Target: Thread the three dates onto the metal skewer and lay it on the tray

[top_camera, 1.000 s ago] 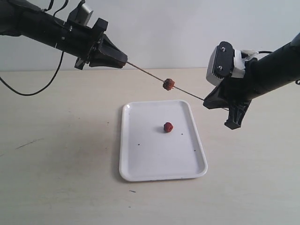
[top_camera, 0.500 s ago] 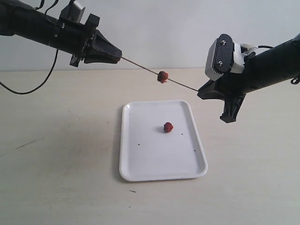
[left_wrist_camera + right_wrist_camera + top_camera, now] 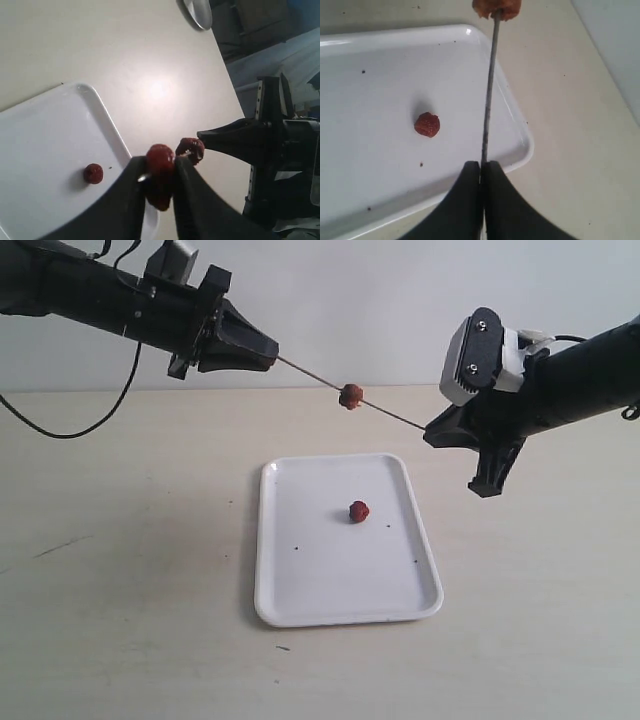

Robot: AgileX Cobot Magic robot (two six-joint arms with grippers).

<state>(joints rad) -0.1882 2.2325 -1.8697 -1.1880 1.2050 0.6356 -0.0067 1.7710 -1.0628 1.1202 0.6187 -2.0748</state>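
With the right gripper (image 3: 481, 167) pinching the skewer (image 3: 385, 415) and the left gripper (image 3: 159, 172) clamping a date (image 3: 160, 165), push straight along the rod above the tray (image 3: 300, 590), toward the threaded date (image 3: 350, 395).

the skewer (image 3: 340, 392) spans the air above the tray (image 3: 300, 590); beneath it only one date (image 3: 358, 511) interrupts the tray's bare floor.
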